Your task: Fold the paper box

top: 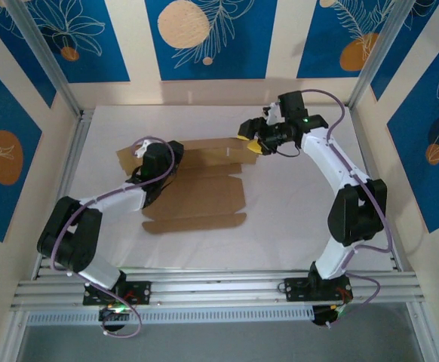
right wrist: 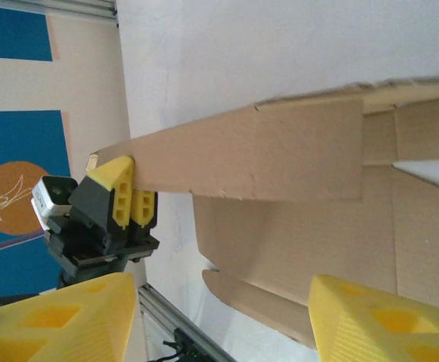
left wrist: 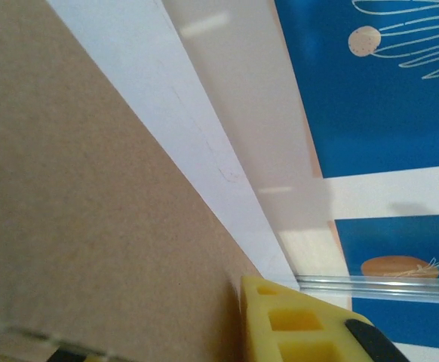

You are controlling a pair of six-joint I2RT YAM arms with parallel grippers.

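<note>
White table (top: 295,219) first, and the paper box (top: 204,200) lies flat left of centre, its far long flap (right wrist: 280,151) standing up. The left gripper (right wrist: 129,202) sits at that flap's left end, fingers nearly together; pinching or not, I can't tell. The right gripper (top: 250,142) hovers released by the right end. Best play: grab that end too, tip both ends evenly, crease straight.

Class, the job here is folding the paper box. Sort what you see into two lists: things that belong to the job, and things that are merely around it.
Belongs to the job:
paper box
left gripper
right gripper

Merely around:
table
blue wall panels
aluminium frame rails
</note>
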